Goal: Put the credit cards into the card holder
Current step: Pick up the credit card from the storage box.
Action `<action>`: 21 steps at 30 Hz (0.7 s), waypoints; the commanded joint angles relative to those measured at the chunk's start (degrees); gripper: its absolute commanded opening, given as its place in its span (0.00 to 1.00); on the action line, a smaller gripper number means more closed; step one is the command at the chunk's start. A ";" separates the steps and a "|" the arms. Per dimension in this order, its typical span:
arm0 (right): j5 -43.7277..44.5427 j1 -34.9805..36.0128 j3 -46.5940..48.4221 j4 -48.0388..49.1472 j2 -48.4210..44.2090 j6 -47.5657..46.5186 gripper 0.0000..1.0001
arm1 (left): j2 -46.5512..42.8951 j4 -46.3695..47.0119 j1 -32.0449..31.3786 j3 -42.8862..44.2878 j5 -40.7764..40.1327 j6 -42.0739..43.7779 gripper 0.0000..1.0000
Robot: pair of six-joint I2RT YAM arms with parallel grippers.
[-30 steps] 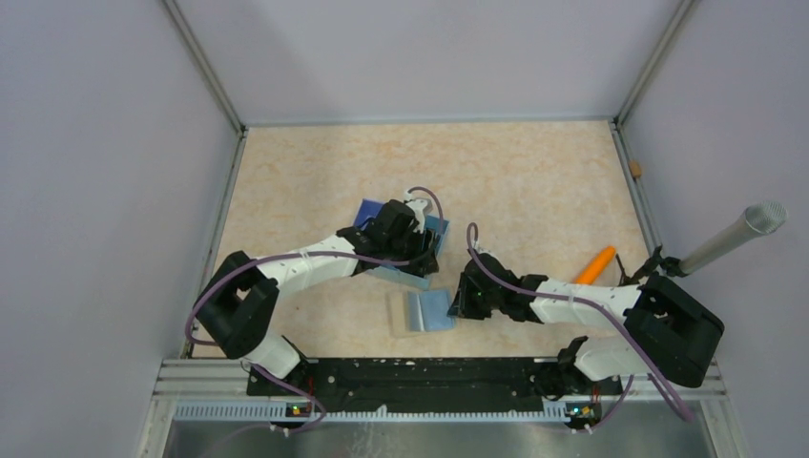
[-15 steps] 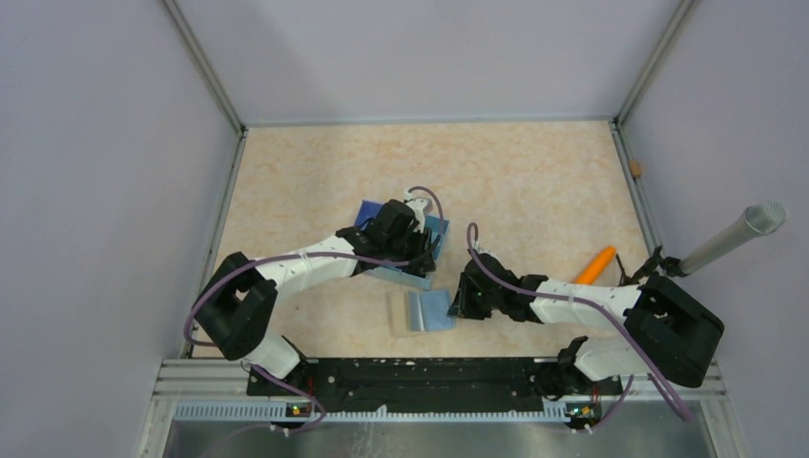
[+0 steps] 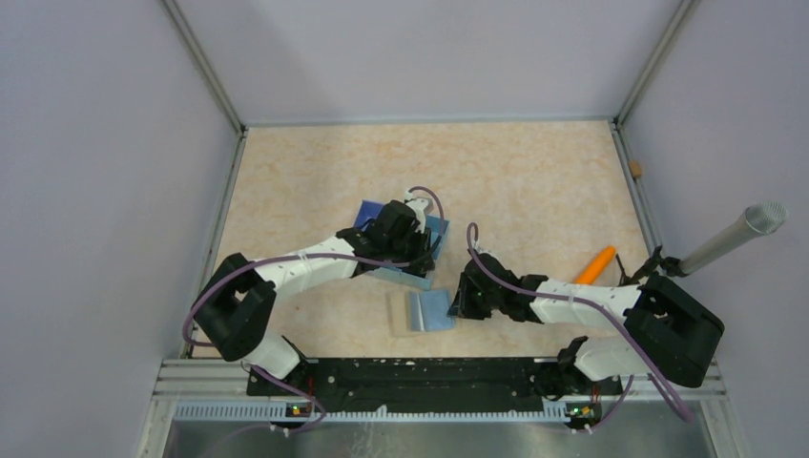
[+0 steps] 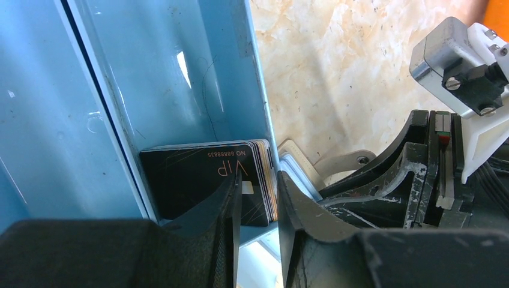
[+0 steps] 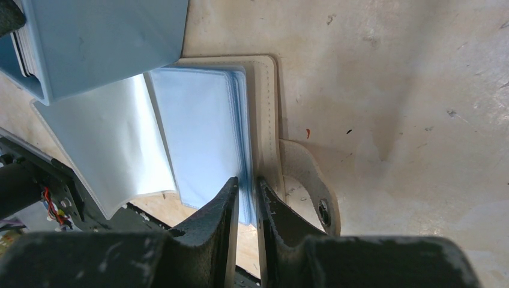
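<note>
left end effector (image 4: 258, 180) at the card stack, right end effector (image 5: 247, 183) on the holder

credit cards (image 4: 198, 180) sit stacked in a corner of the blue tray (image 4: 180, 78), black one facing out. left fingers barely parted over the stack's edge; cannot tell if they grip. right fingers pinched closed on the edge of the card holder (image 5: 264, 102), which lies open on the desk (image 5: 390, 120) just beside the tray. risk: several cards lift together and spill; thin holder edge slips free.

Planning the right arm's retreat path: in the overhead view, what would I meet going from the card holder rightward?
card holder → right tool, gripping the holder's right edge → orange carrot-shaped piece → grey tube
</note>
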 commanded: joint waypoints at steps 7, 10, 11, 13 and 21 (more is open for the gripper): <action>0.17 0.31 -0.97 -0.06 0.11 0.12 0.16 | -1.31 -1.96 -0.24 -0.21 -3.41 1.47 0.26; 0.10 0.33 -1.00 0.03 0.32 0.09 0.16 | -2.03 -1.16 -0.19 -0.78 -3.68 1.21 0.26; 0.07 0.32 -0.96 0.06 0.34 0.07 0.17 | -2.13 -1.12 -0.24 -0.93 -3.69 1.21 0.26; 0.05 0.32 -0.98 -0.09 0.32 0.05 0.17 | -2.27 -1.41 -0.22 -0.79 -3.78 1.21 0.27; -0.09 0.30 -0.79 -0.11 0.49 -0.02 0.16 | -3.14 -1.30 -0.08 -1.23 -3.46 1.21 0.35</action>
